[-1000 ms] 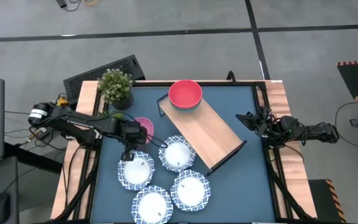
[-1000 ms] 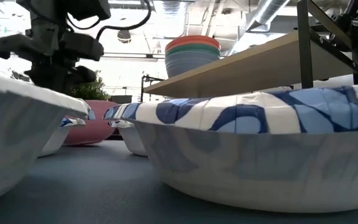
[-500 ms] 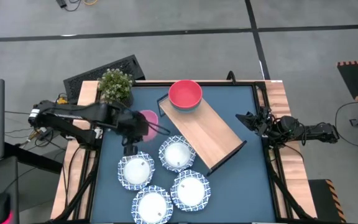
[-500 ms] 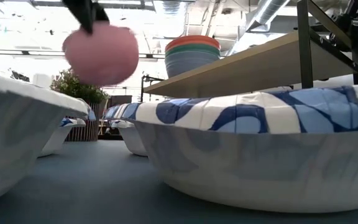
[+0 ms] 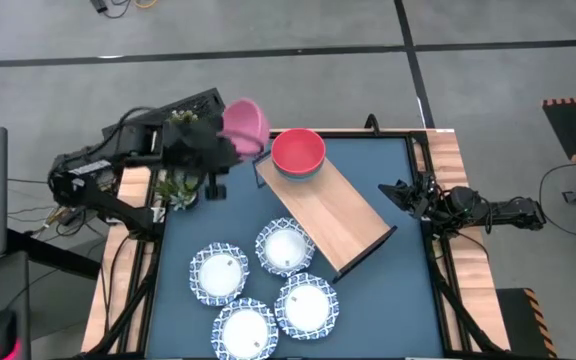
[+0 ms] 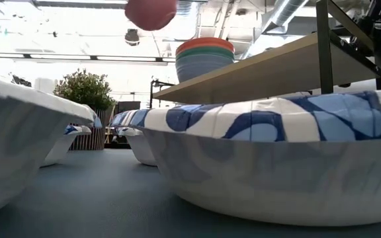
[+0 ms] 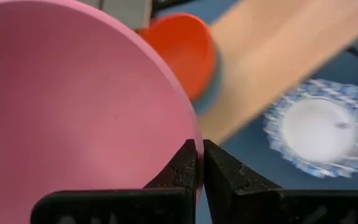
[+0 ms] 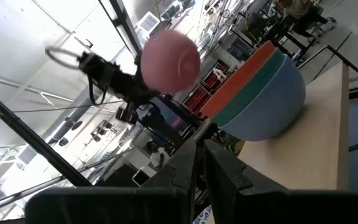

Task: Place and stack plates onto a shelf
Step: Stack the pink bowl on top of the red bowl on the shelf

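high view: left gripper holds a pink bowl aloft over the table's far edge, just beside the stacked bowls on the far end of the shelf; four plates lie clustered by the table's near edge, none on the shelf yet. right gripper waits at the table's right edge. low view: pink bowl hangs high, above and beside the stacked bowls; plates fill the foreground. left wrist view: fingers pinched tight on the pink bowl's rim, shelf beyond. right wrist view: right fingers slightly open, holding nothing; pink bowl airborne beside the stack. judgement: centre the bowl over the stack, level its rim, lower slowly, release only once seated; this leaves shelf room for plates.
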`<state>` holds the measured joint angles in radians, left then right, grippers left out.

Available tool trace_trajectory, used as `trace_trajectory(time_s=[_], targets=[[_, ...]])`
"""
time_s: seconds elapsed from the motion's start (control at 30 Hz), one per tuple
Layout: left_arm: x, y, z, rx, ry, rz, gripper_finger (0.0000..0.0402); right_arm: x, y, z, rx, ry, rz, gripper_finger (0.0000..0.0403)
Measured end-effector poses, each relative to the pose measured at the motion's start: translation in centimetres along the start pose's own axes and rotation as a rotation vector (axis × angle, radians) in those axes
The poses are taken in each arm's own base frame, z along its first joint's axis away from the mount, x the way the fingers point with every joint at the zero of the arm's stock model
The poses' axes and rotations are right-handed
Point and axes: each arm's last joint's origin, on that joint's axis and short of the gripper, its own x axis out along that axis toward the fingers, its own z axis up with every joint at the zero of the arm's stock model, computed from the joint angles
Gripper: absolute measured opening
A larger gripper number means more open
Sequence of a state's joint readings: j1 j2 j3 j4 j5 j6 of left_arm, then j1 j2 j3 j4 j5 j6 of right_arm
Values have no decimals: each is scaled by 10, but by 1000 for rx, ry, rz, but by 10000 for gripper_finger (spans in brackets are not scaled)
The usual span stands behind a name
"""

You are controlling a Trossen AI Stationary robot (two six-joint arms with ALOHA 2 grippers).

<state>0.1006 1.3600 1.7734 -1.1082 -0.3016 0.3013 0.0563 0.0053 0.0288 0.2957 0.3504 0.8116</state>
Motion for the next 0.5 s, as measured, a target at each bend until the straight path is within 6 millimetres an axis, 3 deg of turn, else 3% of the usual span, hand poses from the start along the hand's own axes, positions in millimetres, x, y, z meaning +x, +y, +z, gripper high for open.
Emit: trace_trajectory(time_s=[0.23, 0.5], targets=[[35, 25, 31, 158, -21, -26, 0, 0, 0, 0, -1, 4, -4, 58], [80, 26, 53, 343, 62, -130, 0, 0, -2, -2, -3, 18, -19, 58]])
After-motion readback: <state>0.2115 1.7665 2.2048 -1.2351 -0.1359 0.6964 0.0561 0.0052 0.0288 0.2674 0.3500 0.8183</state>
